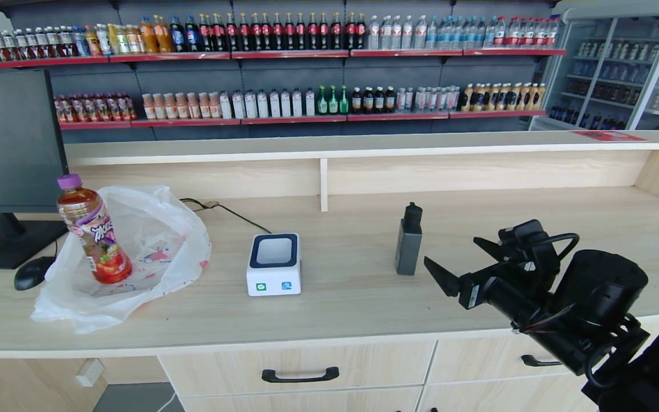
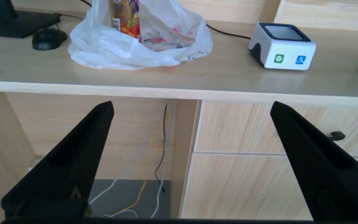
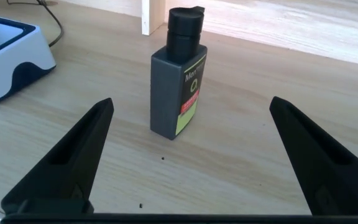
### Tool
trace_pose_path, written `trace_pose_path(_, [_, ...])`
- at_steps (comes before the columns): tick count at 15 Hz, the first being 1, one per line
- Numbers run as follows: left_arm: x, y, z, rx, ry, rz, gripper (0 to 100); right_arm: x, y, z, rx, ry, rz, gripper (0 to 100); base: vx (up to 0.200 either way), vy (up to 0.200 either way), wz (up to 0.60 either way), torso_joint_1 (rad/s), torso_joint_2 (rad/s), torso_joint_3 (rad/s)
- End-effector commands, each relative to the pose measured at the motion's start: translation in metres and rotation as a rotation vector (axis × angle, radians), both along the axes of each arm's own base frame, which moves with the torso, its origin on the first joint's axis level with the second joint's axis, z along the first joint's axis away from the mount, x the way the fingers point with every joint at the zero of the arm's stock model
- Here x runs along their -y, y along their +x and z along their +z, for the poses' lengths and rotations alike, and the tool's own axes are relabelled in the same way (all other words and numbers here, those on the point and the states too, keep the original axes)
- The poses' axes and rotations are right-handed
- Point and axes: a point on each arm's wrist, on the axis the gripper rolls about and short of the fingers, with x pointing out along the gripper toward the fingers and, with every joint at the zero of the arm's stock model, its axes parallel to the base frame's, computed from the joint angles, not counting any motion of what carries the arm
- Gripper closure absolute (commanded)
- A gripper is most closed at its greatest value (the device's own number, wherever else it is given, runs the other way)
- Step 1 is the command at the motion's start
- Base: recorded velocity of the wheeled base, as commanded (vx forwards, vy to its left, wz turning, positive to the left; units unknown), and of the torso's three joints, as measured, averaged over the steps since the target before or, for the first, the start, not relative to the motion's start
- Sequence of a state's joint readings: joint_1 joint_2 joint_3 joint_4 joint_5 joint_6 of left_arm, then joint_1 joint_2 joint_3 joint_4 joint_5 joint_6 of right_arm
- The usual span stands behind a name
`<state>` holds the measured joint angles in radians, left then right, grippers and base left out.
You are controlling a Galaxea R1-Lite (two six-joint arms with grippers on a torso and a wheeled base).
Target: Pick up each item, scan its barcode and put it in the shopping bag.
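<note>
Grey bottle (image 1: 409, 243) is the pick: it stands upright on the desk (image 1: 363, 309), right of the scanner (image 1: 273, 263) and well apart from it, long axis vertical, flip cap up. Right claw (image 1: 449, 249) is spread wide and holds nothing. It sits further right of the scanner than the bottle, near it, aimed at it roughly level. In the right wrist view the bottle is centred ahead of the two fingers, not yet between them, label face toward the claw. Judgement: straight-in approach, close on the body below the cap. It's tall and narrow, so a finger clipping it first could tip it. Nothing stands between claw and bottle. Left claw (image 2: 191, 106) is also wide open and empty, below the desk's front edge, left of the scanner, so the right arm is clearly nearer. Left of the scanner lies the shopping bag (image 1: 152, 240), slumped, with a juice bottle (image 1: 95, 232) upright in it. Further left are the mouse (image 1: 32, 273) and monitor (image 1: 8, 131). A cable (image 1: 232, 213) runs behind the scanner.
</note>
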<state>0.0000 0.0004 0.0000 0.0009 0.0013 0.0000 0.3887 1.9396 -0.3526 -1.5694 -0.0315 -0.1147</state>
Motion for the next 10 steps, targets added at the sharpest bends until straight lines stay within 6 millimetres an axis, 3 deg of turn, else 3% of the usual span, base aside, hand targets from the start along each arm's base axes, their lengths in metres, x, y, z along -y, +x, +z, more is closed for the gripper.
trace_pose_path(1, [0.000,0.000,0.000,0.000,-0.002,0.002,0,-0.003,-0.001,0.003,0.013,0.007,0.009,0,0.000,0.000,0.00,0.000,0.00,0.000])
trace_pose_path(5, [0.000,0.000,0.000,-0.002,-0.005,0.002,0,-0.019,0.001,0.006,0.017,0.071,-0.010,0,0.000,0.000,0.00,0.000,0.00,0.000])
trace_pose_path(6, [0.000,0.000,0.000,-0.002,-0.003,0.002,0,-0.032,0.003,0.006,0.013,0.110,-0.034,0,0.000,0.000,0.00,0.000,0.00,0.000])
trace_pose_path(10, [0.000,0.000,0.000,-0.002,-0.006,0.002,0,-0.039,0.017,-0.002,0.017,0.102,-0.061,0,0.000,0.000,0.00,0.000,0.00,0.000])
